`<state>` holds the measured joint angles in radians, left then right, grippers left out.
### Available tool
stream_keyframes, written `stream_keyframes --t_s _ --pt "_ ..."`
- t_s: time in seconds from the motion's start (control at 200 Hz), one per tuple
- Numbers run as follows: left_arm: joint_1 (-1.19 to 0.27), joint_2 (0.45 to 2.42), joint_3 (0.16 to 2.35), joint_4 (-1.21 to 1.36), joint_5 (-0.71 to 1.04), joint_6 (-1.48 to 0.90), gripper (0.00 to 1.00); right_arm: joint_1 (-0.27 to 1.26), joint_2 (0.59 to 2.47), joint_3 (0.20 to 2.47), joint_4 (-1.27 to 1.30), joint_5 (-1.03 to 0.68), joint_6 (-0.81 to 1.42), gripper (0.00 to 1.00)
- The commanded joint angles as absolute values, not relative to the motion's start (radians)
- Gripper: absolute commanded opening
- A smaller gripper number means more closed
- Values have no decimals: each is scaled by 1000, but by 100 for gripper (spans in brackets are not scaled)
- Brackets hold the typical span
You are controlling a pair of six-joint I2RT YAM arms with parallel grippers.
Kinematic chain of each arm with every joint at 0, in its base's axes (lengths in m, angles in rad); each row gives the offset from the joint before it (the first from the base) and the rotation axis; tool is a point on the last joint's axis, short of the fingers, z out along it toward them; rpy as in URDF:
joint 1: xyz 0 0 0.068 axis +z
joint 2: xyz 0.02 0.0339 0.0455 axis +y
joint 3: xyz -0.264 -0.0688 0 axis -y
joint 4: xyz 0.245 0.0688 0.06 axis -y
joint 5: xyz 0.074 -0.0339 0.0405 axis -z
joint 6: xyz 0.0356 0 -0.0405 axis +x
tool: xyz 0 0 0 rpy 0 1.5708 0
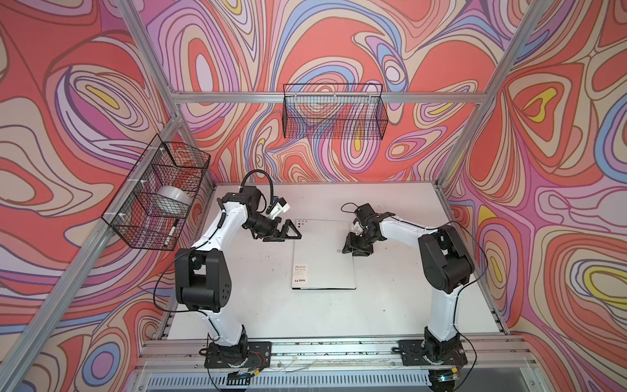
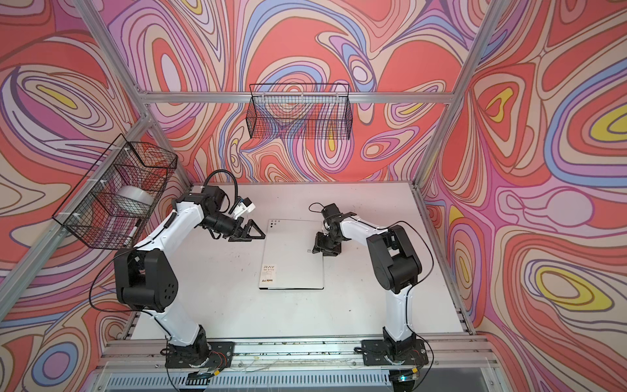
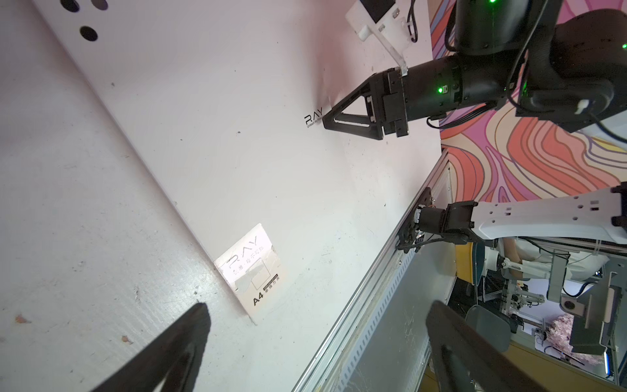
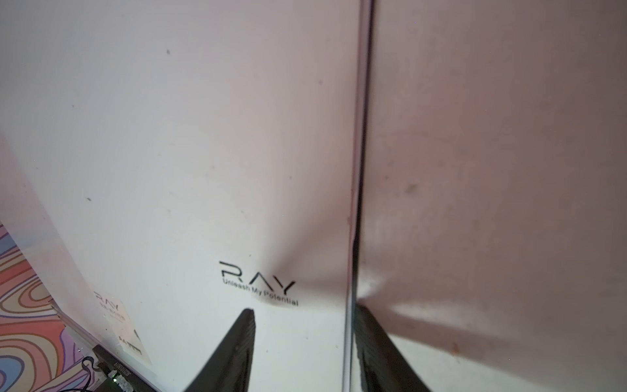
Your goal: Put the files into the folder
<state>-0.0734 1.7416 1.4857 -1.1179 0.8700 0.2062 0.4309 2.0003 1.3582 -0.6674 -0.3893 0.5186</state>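
The folder (image 1: 324, 254) lies closed and flat on the table (image 1: 254, 305), logo side up. The left gripper (image 1: 288, 236) sits just beside the folder's far left corner, jaws released wide. The right gripper (image 4: 305, 310) straddles the folder's right edge with jaws apart, one finger on the cover and one beyond the edge, grasping nothing.

A robotics lab: an aluminium frame (image 1: 237, 97) with swirl-printed walls (image 1: 339, 40) boxes in a white table (image 1: 390, 298); left arm (image 1: 227, 220) and right arm (image 1: 400, 230) are bolted to a rail (image 1: 339, 349).
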Motion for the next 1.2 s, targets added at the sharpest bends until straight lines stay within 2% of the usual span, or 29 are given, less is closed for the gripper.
stream_keyframes --t_s 0.0,0.21,0.376,0.466,0.641,0.711,0.897,0.992,1.057,1.127,1.192 --pt "-59 1744 1493 -1122 855 236 100 445 2031 1380 -689 -372 543 50" --pt "-43 1673 1433 -943 622 143 100 441 1930 1393 -667 -160 509 50" --pt "-41 1636 1391 -825 292 45 100 419 1790 1344 -489 41 412 52" --pt "-33 1606 1322 -736 179 19 100 402 1707 1288 -377 152 347 54" --pt "3 1520 1119 -498 42 -69 100 337 1657 1235 -289 171 283 61" --pt "13 1496 1052 -419 5 -87 100 336 1629 1162 -174 204 261 63" --pt "50 1436 927 -289 48 -100 100 333 1593 1031 1 267 146 69" --pt "55 1409 887 -208 67 -113 100 323 1585 1008 12 336 123 79" --pt "55 1384 848 -129 86 -124 100 304 1549 945 79 378 124 98" --pt "55 1359 768 17 116 -134 100 295 1495 843 200 450 124 99" --pt "55 1350 636 251 145 -163 100 268 1459 757 288 409 85 98"
